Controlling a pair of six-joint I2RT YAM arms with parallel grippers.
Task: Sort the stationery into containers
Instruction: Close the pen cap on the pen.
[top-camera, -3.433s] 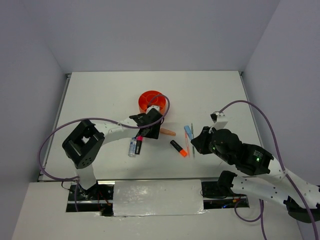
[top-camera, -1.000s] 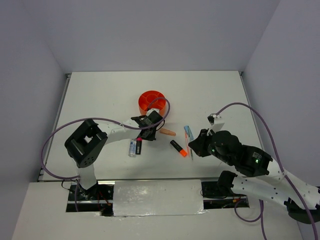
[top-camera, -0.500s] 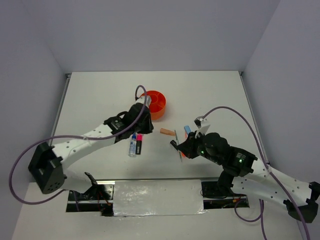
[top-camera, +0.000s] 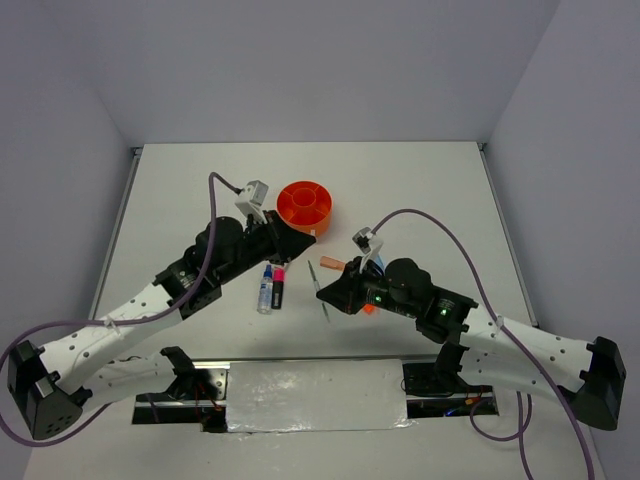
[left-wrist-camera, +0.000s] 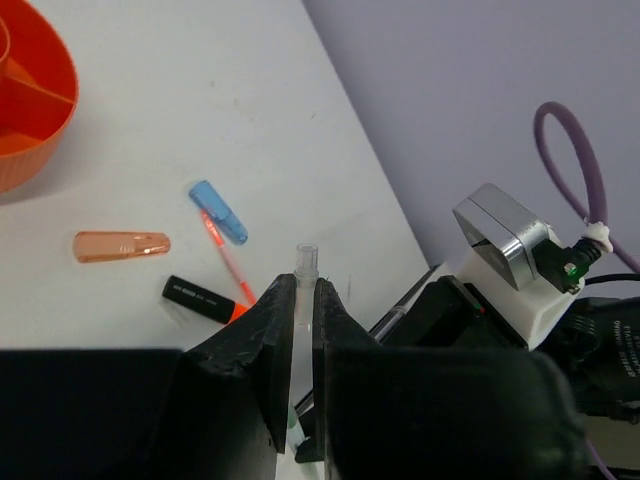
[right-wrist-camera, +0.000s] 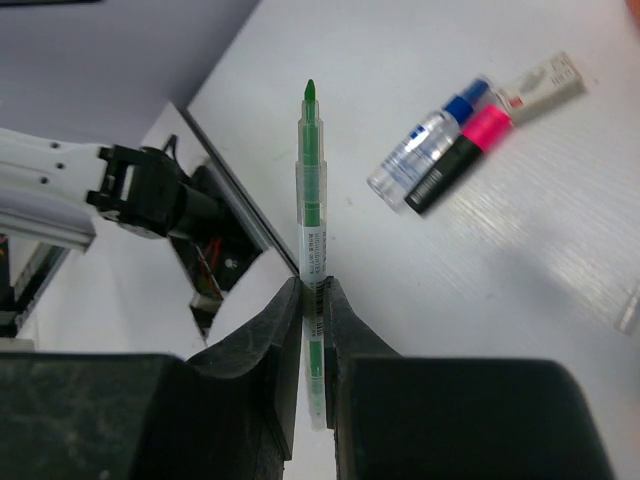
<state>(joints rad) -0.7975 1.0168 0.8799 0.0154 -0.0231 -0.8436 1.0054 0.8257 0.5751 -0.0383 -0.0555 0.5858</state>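
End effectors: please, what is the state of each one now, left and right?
Left end effector: closed on a thin clear pen-like piece.
Right end effector: closed on a thin green-tipped pen.

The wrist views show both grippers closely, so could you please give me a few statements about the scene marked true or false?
1. The right gripper holds a green pen. True.
2. The peach piece lies in the organiser. False: it lies on the table beside it.
3. The marker and the pink highlighter lie side by side. True.
4. The left gripper is open and empty. False: it is shut on a small clear piece.
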